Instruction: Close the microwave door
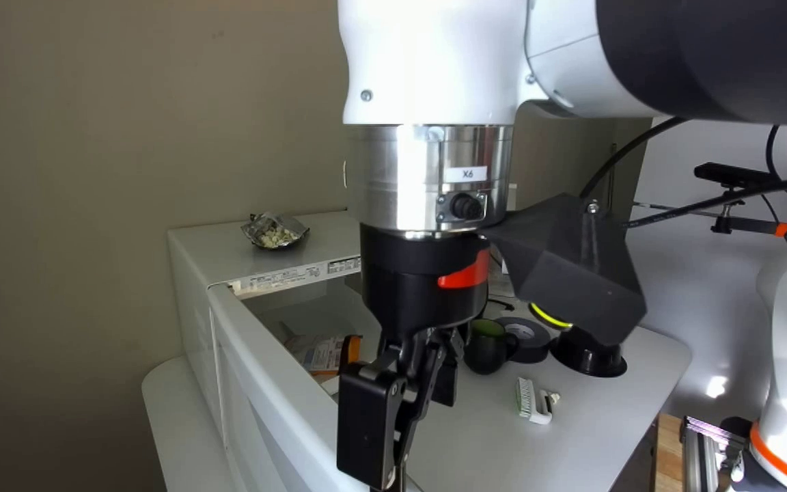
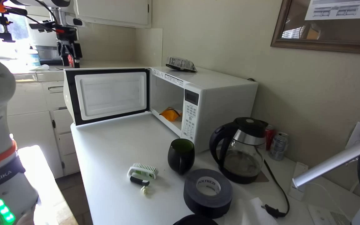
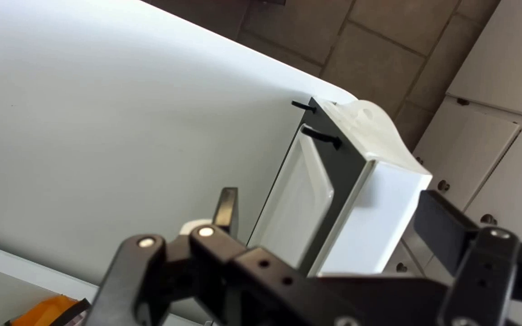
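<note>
Microwave door [image 2: 111, 97] is wide open, pointing to 9 o'clock from the microwave [image 2: 214, 106] in an exterior view. Gripper [image 3: 329, 210] sits between 10 and 11 o'clock from the door there, fingers [image 3: 442, 222] spread wide apart. Wrist view: door's free end shows between them; can't tell if touching. Mug [image 2: 180, 160] on worktop [image 2: 111, 150], 7 o'clock from microwave.

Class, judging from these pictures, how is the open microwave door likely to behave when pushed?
The microwave door will probably swing rather than slide, since one upright edge joins the microwave body. It looks stiff: a thick panel standing straight without visible sag. The black latch hooks near its free edge suggest it may need a firmer push at the end.
</note>
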